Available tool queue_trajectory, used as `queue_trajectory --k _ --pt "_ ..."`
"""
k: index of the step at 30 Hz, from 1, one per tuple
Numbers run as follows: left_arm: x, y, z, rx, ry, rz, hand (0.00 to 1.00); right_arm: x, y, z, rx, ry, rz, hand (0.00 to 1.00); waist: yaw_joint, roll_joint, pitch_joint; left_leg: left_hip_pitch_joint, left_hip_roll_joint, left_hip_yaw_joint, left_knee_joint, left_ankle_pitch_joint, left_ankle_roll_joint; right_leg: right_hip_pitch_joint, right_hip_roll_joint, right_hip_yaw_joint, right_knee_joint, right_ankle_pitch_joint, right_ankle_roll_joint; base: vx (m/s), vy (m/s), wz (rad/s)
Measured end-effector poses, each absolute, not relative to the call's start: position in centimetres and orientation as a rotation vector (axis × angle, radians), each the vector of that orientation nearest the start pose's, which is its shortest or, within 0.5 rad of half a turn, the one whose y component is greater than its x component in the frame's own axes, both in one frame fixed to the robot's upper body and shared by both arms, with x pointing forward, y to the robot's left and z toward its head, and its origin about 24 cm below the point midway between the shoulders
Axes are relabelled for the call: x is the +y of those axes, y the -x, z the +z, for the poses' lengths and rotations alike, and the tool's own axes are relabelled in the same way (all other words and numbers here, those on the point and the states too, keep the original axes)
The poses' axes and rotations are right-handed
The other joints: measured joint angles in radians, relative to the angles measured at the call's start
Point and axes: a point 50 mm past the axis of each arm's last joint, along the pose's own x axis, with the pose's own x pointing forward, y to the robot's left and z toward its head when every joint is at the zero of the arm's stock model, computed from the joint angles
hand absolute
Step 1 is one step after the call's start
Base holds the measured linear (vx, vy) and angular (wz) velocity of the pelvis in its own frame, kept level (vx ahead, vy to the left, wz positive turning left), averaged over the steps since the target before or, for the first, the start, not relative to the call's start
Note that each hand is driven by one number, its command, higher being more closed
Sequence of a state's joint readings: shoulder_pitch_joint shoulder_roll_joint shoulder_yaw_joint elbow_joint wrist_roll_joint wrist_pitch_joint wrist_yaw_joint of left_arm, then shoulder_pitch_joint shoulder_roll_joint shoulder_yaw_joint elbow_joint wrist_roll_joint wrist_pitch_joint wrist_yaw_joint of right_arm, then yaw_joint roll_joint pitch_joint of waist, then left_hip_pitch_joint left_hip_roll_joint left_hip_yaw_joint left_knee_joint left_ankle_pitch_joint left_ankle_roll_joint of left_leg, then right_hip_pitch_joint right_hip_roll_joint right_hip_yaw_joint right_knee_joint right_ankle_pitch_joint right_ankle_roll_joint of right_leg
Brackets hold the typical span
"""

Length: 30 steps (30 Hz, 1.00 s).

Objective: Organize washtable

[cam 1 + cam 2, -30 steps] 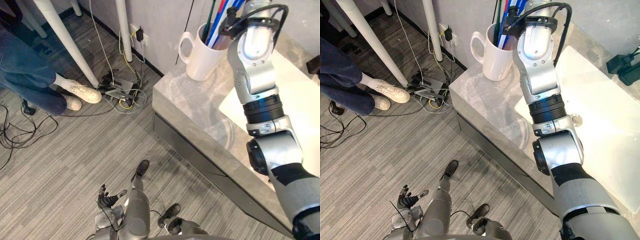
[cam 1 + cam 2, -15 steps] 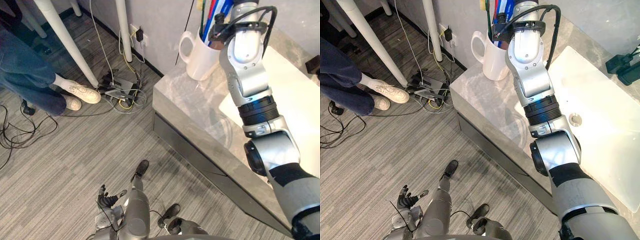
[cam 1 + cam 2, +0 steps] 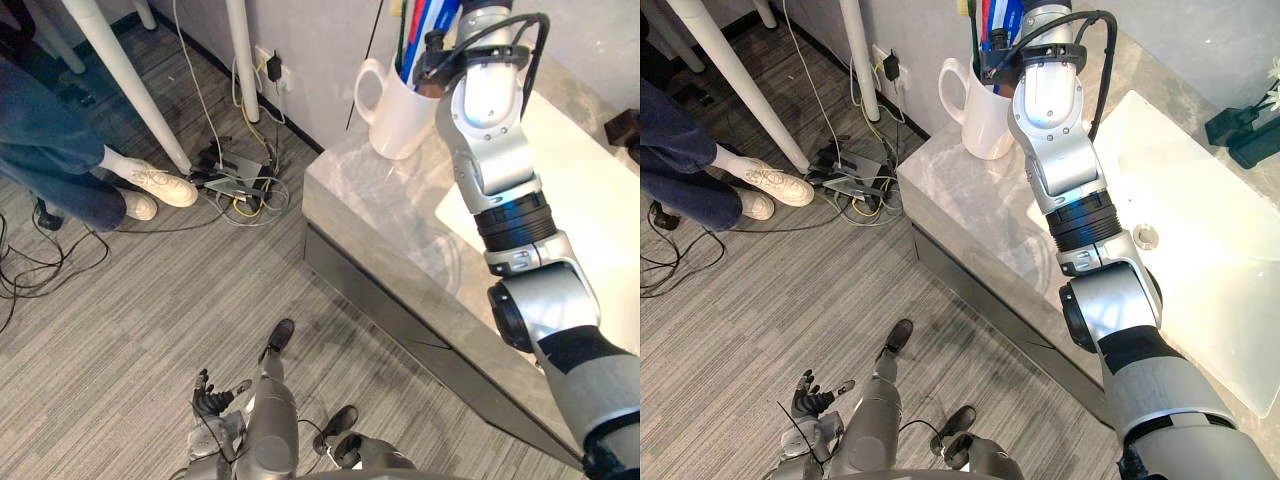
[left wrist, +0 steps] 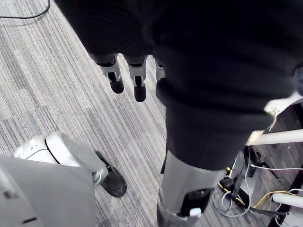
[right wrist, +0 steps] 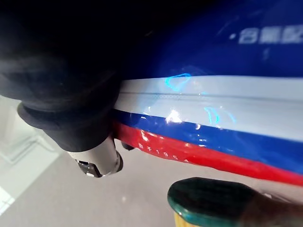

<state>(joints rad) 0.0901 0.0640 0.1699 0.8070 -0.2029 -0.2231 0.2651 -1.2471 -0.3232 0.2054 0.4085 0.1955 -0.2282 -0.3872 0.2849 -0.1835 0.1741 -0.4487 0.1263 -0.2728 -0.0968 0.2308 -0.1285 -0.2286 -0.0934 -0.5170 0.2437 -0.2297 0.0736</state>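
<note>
Washtable (image 3: 370,210) fills the right side. Nearest, the left hand (image 3: 210,397) hangs idle over the floor, fingers loosely straight, likely unneeded. Past the table's near edge lies a white basin (image 3: 1200,220). At the far-left corner a white mug (image 3: 975,110) props a blue-white-red tube (image 5: 213,109) upright. The right hand (image 5: 98,160) reaches in beside it, and I cannot tell its grasp.

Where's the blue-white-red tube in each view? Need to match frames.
Left eye view: tube stands in the white mug, top edge.
Right eye view: same, top centre.
Right wrist view: very close, beside the right hand.
Left wrist view: left hand over the floor instead.
Shared landmark: the mug, in both eye views.
</note>
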Motion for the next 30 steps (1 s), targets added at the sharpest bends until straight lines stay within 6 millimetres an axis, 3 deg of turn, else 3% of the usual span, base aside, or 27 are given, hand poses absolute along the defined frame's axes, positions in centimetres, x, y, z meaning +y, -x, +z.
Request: queue_trajectory --k 7,15,22,26,30 --pt "22.7 -14.2 -12.0 0.672 0.081 0.602 0.0 -9.8 -34.4 36.8 -1.031 0.04 -0.008 0.0 -0.002 -0.015 0.007 0.01 -0.003 0.006 -0.001 0.0 0.0 -0.004 -0.011 0.012 0.019 -0.006 0.0 0.0 0.005 -0.02" --pt "23.3 -13.9 -12.1 0.689 0.056 0.606 0.0 -9.8 -34.4 36.8 -1.03 0.051 0.002 0.0 -0.025 -0.022 0.01 0.03 -0.004 0.017 0.0 0.0 0.001 0.0 -0.017 0.034 0.037 -0.01 0.001 -0.01 0.003 -0.03" --pt "23.3 -13.8 -12.1 0.692 0.054 0.604 0.0 -11.2 -34.8 35.7 -1.0 0.091 -0.02 0.0 -0.027 -0.022 0.01 0.044 -0.002 0.034 -0.005 -0.008 0.014 -0.005 -0.023 0.049 0.067 -0.026 0.0 -0.03 -0.007 -0.04" --pt "23.3 -13.8 -12.2 0.698 0.054 0.604 0.0 -11.7 -33.9 36.2 -1.045 0.054 -0.03 0.0 -0.031 -0.023 0.01 0.044 -0.004 0.045 0.0 -0.005 0.023 -0.006 -0.03 0.05 0.069 -0.028 0.0 0.0 0.0 0.0" --pt "23.4 -13.7 -12.2 0.705 0.057 0.608 0.0 -14.2 -31.9 37.2 -1.141 0.031 -0.086 0.0 -0.035 -0.024 0.009 0.058 -0.009 0.06 0.002 -0.002 0.019 0.003 -0.042 0.059 0.067 -0.028 0.001 0.01 0.002 -0.03"
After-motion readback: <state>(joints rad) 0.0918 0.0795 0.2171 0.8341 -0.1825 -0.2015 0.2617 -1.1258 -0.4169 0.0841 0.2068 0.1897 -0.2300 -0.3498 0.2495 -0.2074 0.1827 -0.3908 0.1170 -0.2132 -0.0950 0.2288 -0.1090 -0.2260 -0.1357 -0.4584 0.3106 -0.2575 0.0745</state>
